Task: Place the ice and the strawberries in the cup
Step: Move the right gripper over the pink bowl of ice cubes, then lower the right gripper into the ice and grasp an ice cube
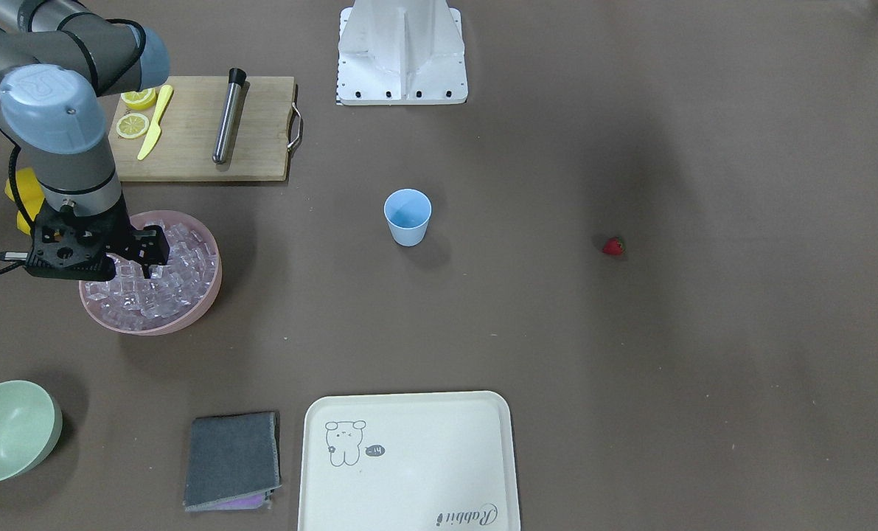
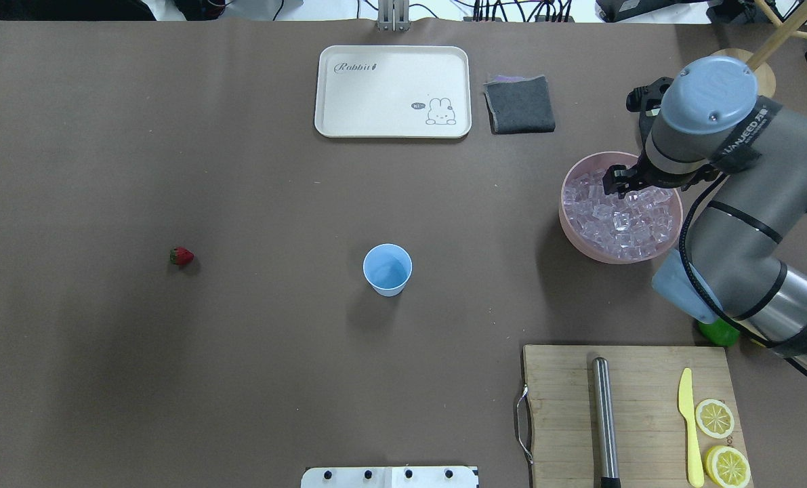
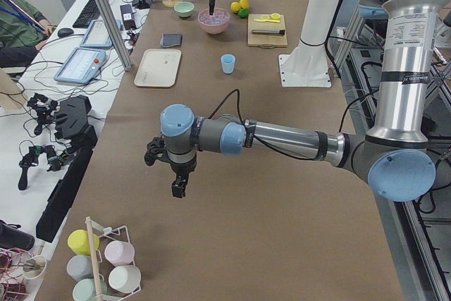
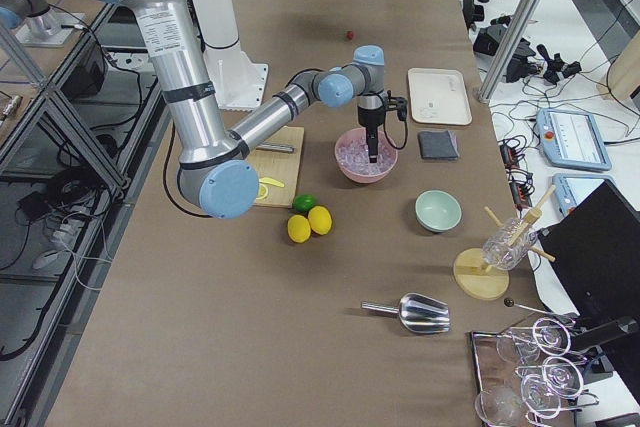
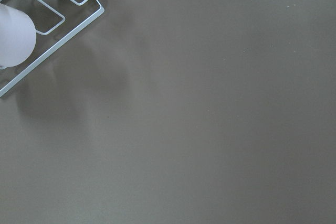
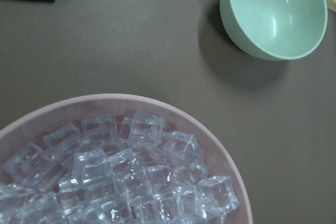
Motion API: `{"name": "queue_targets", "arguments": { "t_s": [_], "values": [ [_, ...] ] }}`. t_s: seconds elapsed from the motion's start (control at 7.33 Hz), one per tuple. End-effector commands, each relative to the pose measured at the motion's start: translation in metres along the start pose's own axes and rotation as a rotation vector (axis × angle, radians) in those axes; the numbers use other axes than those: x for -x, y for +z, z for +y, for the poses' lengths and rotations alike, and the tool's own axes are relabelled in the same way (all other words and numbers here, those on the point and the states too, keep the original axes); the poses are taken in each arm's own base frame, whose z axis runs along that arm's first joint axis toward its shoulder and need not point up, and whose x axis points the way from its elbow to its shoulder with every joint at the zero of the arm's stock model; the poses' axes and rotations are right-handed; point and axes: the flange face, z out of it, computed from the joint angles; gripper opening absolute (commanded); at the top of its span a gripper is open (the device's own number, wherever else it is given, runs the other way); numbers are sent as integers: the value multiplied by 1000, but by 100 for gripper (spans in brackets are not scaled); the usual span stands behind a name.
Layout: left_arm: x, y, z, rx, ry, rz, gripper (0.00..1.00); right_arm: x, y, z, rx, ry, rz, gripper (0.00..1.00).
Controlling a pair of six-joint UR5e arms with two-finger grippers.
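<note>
1. Ice step is on. The right gripper (image 1: 152, 258) is above the ice (image 1: 180, 276) in the pink bowl (image 1: 206, 295), well off to the robot's-right side of the cup (image 1: 408, 216). Can't tell if it's spread or pinching a cube.
2. Next, I reckon: lift one cube and carry it over the cup, which looks empty.
3. The strawberry (image 1: 613, 246) sits well apart on the cup's other side. The left gripper (image 3: 178, 187) hangs far from the cup, and I can't tell its state.
4. The tray (image 1: 409, 457) beyond the cup reads "Rabbit".

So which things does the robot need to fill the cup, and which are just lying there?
Needed:
ice, in the pink bowl
strawberry
cup

Just lying about:
tray
cloth
green bowl
cutting board
lemon slices
knife
metal rod
</note>
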Motion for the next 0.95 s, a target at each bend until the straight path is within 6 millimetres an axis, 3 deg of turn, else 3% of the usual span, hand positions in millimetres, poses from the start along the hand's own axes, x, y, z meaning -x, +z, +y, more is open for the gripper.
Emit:
{"name": "queue_targets", "arguments": {
  "t_s": [0.0,0.41,0.82],
  "values": [
    [4,5,0,-1,1,0,98,11,4,5,3,-22,54,98],
    [16,19,-9,-7,8,1,98,22,23,4,-4,-42,107,98],
    [17,19,-8,-6,8,0,98,29,31,6,8,-52,117,95]
  ]
}}
